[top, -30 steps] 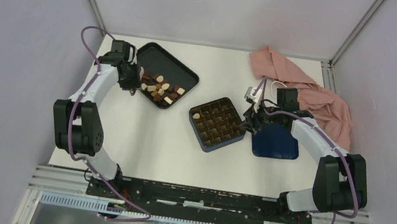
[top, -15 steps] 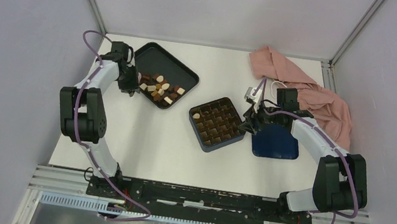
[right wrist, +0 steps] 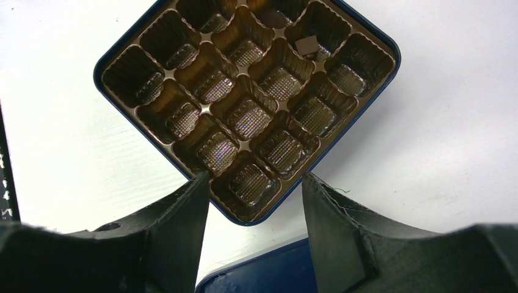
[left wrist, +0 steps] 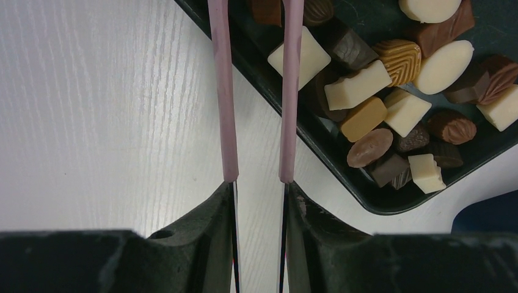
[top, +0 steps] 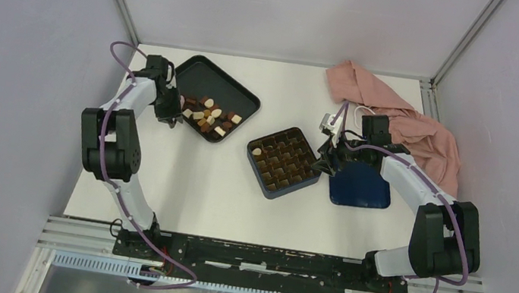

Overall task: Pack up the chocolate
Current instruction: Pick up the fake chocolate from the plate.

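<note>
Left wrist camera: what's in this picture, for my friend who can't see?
A black tray heaped with chocolates, dark brown, caramel and white, fills the right side. The left gripper hangs by the tray's edge, its two pink fingers slightly apart, above a white table.

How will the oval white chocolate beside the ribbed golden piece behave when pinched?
The oval white chocolate looks smooth and rounded, so it may slip sideways. It touches the ribbed golden piece, so pushing probably shifts that too.
</note>
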### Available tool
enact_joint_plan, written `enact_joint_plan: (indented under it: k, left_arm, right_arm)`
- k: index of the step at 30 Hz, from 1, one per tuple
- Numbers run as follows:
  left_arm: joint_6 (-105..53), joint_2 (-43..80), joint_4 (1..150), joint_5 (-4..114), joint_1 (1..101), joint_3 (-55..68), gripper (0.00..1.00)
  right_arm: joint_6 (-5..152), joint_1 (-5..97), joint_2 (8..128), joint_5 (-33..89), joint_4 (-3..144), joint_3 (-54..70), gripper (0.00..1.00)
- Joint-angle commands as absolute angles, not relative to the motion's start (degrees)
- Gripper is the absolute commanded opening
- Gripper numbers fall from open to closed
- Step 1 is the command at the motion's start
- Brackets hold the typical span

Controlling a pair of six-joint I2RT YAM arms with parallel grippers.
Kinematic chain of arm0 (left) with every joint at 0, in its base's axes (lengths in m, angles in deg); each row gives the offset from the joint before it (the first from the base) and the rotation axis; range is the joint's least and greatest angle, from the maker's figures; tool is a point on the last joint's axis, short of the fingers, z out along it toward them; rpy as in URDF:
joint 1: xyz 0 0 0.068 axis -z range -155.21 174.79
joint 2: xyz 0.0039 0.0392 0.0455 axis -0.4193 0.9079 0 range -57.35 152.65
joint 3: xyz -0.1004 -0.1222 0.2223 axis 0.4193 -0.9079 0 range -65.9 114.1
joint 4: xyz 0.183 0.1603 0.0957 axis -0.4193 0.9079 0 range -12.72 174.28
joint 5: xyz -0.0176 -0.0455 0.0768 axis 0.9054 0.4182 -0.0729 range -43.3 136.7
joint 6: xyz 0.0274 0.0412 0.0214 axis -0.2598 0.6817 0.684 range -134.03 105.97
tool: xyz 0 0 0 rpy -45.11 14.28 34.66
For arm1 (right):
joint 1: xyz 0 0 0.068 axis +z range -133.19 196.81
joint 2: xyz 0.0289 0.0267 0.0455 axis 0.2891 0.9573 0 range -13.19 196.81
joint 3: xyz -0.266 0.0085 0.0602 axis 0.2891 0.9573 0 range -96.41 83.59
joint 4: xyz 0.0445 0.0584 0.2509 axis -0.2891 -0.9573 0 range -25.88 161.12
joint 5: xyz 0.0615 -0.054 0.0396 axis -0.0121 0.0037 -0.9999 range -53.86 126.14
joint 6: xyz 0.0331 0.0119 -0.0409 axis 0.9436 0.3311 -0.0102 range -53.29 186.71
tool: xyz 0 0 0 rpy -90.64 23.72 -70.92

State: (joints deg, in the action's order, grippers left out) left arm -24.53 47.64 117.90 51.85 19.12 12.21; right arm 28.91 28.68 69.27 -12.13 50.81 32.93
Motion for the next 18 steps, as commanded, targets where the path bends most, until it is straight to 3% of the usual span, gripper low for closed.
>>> enact_joint_plan:
  k: [1, 18]
  left_arm:
    - [-21.95, 48.35, 117.53, 53.51, 18.81, 14.43, 0.38]
    - [-21.94, 51.05, 118.31, 54.35, 18.81, 15.51, 0.38]
  right_arm:
    - [28.03, 28.58, 68.38, -13.96, 51.07, 30.61, 0.63]
    - [27.86, 28.58, 68.37, -14.15, 50.84, 30.50, 0.63]
